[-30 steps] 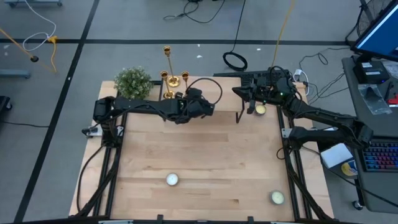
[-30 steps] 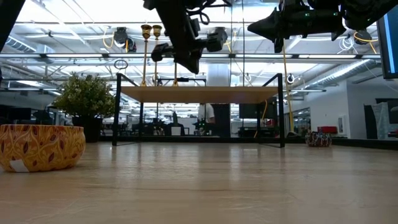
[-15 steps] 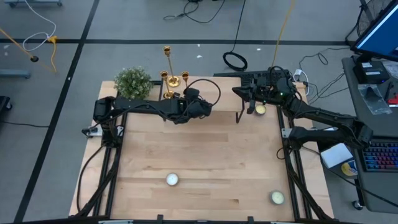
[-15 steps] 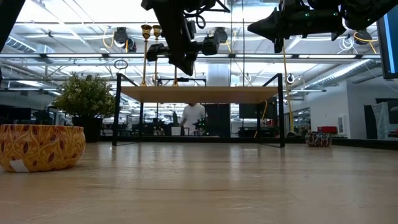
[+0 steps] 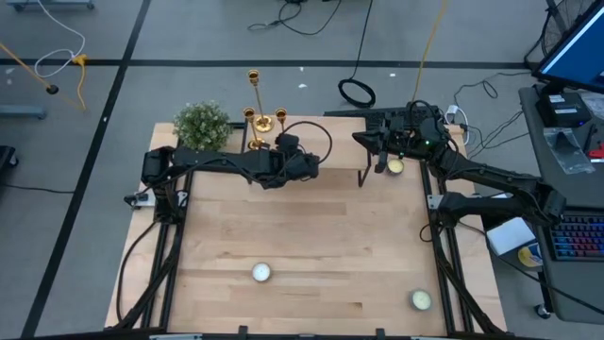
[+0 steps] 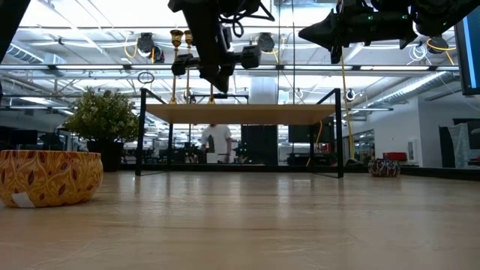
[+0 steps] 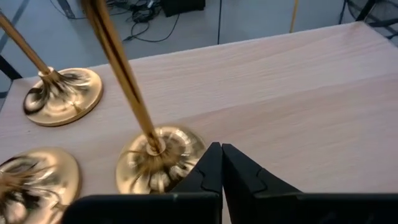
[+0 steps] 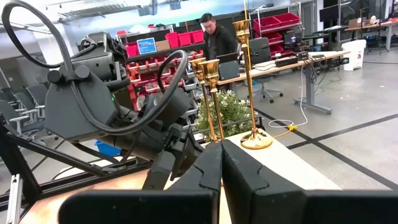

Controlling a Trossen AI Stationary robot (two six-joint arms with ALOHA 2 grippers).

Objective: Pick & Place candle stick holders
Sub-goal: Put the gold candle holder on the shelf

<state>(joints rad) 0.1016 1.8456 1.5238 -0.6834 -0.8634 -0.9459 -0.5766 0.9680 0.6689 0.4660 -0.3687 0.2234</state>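
- Dark fingers of the left gripper (image 7: 221,163) are pressed together with nothing between them; their tips sit just beside the round base of the nearest candle stick holder (image 7: 158,158), above the light wood table (image 7: 298,93).
- Gold and shiny, the three candle stick holders (image 5: 260,118) stand upright in a tight group at the table's far edge; in the left wrist view two more flared bases show, one (image 7: 62,94) farther back and one (image 7: 37,180) to the side.
- From above, the left gripper (image 5: 283,144) hangs over the far part of the table, close to the group of holders, its arm reaching in from the left side.
- Just beside the holders, at the far left corner, stands a bushy green plant (image 5: 201,124).
- The right gripper (image 8: 221,163) is likewise closed and empty; from above it (image 5: 362,179) hovers near the table's far right corner, well apart from the holders.
- A pale candle (image 5: 394,166) lies just beside the right gripper; two more candles (image 5: 260,273) (image 5: 420,300) sit near the table's near edge.
- In the low view, a patterned orange bowl (image 6: 49,176) rests on the tabletop, and a person (image 6: 217,141) stands in the room beyond.
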